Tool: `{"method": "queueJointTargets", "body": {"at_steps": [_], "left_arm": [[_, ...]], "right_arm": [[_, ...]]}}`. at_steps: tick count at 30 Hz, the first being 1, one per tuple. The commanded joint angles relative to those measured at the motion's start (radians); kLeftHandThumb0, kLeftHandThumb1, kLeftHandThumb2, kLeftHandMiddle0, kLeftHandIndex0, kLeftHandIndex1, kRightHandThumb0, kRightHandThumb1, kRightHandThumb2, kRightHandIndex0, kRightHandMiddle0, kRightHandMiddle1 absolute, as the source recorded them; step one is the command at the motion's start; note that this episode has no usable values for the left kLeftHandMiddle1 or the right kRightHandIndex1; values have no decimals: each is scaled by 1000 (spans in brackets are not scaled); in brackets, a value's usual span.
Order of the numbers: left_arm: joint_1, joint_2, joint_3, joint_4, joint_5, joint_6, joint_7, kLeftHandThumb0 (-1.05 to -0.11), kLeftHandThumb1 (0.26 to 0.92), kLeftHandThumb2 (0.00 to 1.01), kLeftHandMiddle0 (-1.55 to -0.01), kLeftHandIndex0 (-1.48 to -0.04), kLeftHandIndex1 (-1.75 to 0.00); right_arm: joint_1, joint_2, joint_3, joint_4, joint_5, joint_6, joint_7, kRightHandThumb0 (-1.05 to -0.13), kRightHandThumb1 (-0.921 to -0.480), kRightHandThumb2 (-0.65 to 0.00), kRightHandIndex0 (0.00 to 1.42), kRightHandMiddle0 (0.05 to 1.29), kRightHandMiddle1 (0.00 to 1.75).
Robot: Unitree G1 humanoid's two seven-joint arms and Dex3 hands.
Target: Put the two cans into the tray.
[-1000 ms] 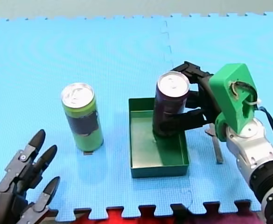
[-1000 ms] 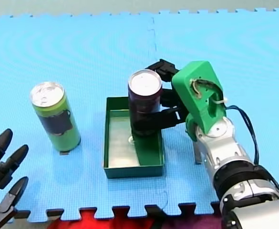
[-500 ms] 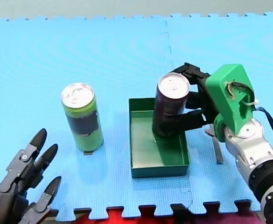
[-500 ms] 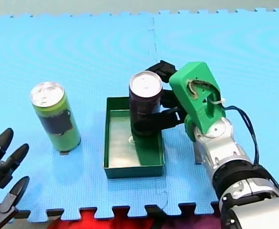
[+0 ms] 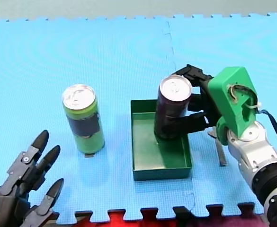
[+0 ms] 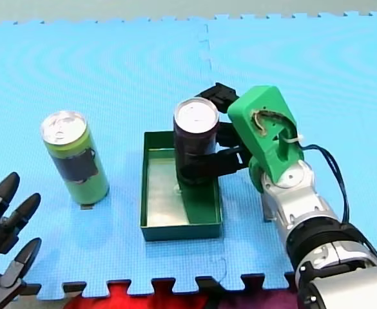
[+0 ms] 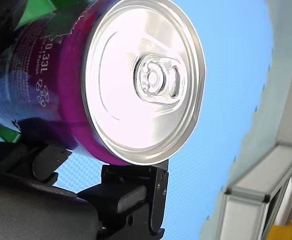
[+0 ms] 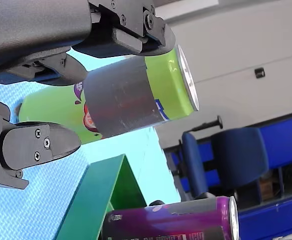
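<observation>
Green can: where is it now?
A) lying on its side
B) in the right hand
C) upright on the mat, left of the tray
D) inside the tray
C: the green can stands upright on the mat, left of the tray; the right hand grips the purple can; the left hand, near left, is open.

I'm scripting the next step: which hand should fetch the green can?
Probably the left hand: it holds nothing and is on the same side as the green can. The right hand grips the purple can at the tray, farther away.
</observation>
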Motion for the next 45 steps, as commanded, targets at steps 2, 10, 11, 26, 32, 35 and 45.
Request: {"method": "queueJointTargets", "body": {"at_steps": [2, 10, 11, 26, 32, 35, 45], "left_arm": [[3, 2, -1, -5, -5, -6, 1, -1048, 921, 446, -407, -304, -2], [6, 2, -2, -10, -6, -7, 2, -1048, 921, 450, -409, -306, -2], [7, 2, -3, -12, -7, -7, 1, -1048, 921, 450, -409, -306, -2], [-1, 6, 2, -1, -21, -13, -8, -1048, 921, 454, -414, -315, -4], [-5, 6, 3, -1, -20, -12, -7, -1048, 921, 458, -415, -316, -4], [-4, 7, 2, -6, -18, -10, -5, -1048, 921, 462, -416, -316, -3], [-3, 6, 2, -13, -13, -1, 2, -1048, 921, 467, -415, -311, 0]], "right_arm": [[0, -2, 1, 2, -1, -6, -2, -148, -800, -5, 940, 598, 1746], [0, -2, 1, 4, -3, -4, -2, -148, -798, -4, 942, 601, 1746], [0, -2, 1, 4, -3, -4, -2, -149, -798, -4, 942, 601, 1746], [4, -11, 73, -14, -91, 4, -66, -993, -747, 0, 549, 230, 6], [8, -11, 89, -16, -111, -3, -95, -1046, -797, -16, 522, 185, 0], [10, -11, 90, -13, -110, -7, -98, -1048, -808, -17, 510, 174, 0], [6, -23, 99, -7, -108, -23, -54, -1048, -816, -10, 460, 148, 0]]}}
